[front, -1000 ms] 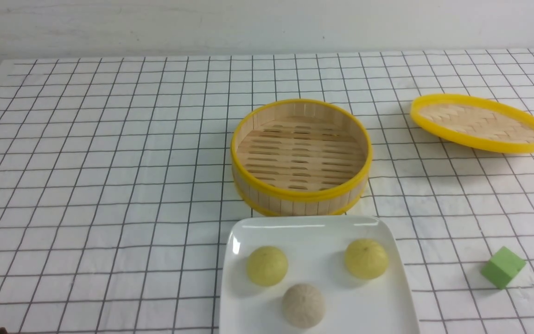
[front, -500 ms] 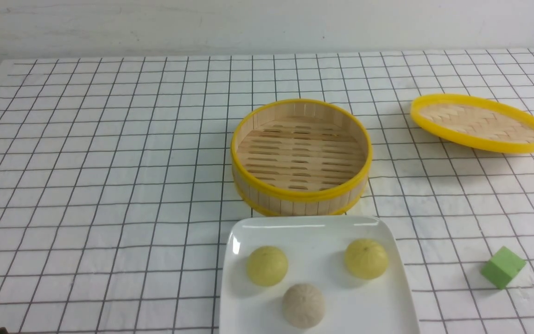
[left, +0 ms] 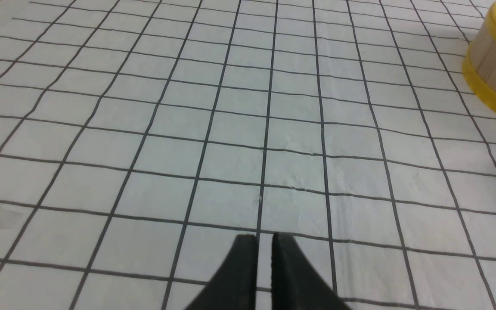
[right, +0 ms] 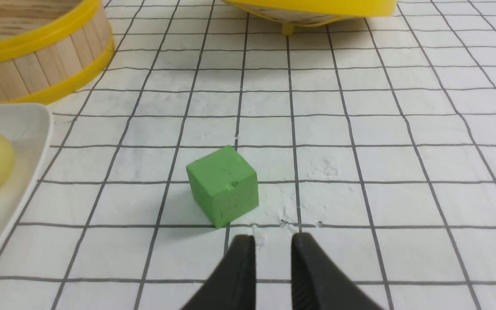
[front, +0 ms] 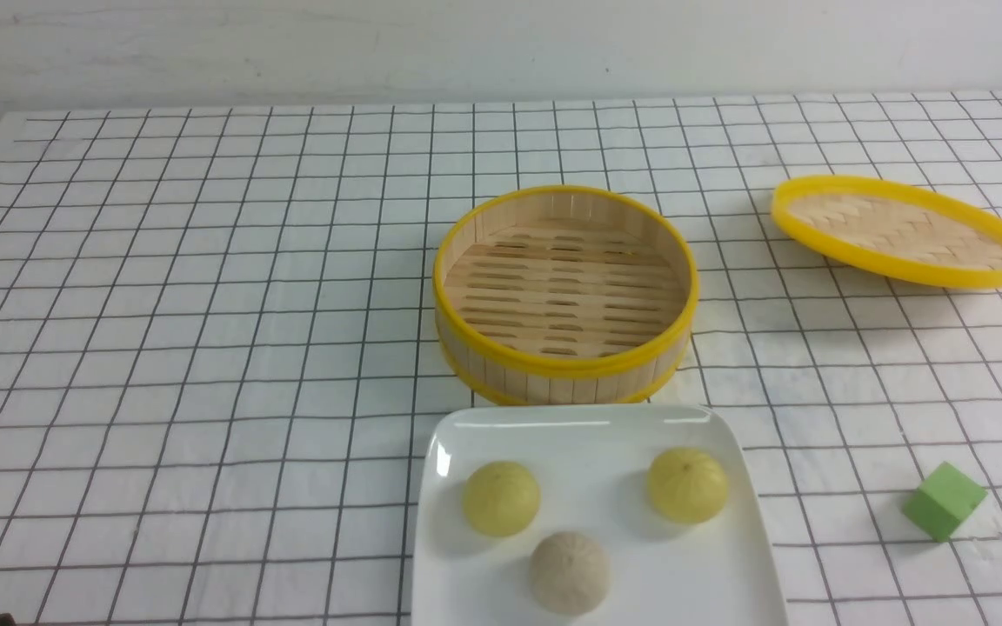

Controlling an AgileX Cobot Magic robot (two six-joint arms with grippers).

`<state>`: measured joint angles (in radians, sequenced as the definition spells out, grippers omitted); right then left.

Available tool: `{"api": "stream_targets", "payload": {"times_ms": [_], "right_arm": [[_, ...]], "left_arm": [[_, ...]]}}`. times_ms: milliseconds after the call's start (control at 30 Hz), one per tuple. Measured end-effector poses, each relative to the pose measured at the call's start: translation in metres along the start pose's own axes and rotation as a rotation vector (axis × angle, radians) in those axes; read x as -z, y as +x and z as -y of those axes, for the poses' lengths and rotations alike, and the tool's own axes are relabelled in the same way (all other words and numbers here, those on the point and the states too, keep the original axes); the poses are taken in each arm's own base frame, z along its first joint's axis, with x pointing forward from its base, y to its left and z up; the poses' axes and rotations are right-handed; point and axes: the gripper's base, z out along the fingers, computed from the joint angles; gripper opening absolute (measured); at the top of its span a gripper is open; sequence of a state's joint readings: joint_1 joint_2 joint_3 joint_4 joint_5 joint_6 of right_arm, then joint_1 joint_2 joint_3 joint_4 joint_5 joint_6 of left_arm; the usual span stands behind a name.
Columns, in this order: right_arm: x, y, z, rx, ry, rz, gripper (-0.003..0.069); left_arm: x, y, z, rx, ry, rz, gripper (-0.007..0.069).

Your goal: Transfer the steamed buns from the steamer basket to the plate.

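- Front view: I am seeing all three steamed buns sitting on the plate at the bottom centre of the frame: a pale yellow bun on the left, a second yellow bun on the right, and a beige bun lowest, between them, none touching another.
- The steamer basket is standing just above the plate in mid-frame, and its slatted floor is showing bare. I judge the moving as not yet begun, with all three buns left to carry.
- The lid is lying in the upper right and a green cube at the lower right, both well apart from the plate. Neither of my arms is showing here.
- Left wrist view: my left claw is hanging over bare checked desk at the bottom centre, its tips standing only a narrow slit apart and gripping nothing. A slice of the basket wall is peeking in at the upper right edge.
- Right wrist view: my right claw is sitting at the bottom centre with a clear gap between its tips, also empty. The cube is resting just above it, the plate with one yellow bun is showing at the left edge, and the basket is filling the upper left corner.
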<state>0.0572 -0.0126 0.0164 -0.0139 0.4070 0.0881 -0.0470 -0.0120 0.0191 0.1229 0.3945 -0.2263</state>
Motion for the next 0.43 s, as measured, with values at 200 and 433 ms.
{"api": "stream_targets", "payload": {"times_ms": [200, 433], "right_arm": [[0.0, 0.0, 0.0, 0.0, 0.0, 0.0, 0.0158], [0.0, 0.0, 0.0, 0.0, 0.0, 0.0, 0.0171]], "left_arm": [[0.0, 0.0, 0.0, 0.0, 0.0, 0.0, 0.0088], [0.0, 0.0, 0.0, 0.0, 0.0, 0.0, 0.009]]}}
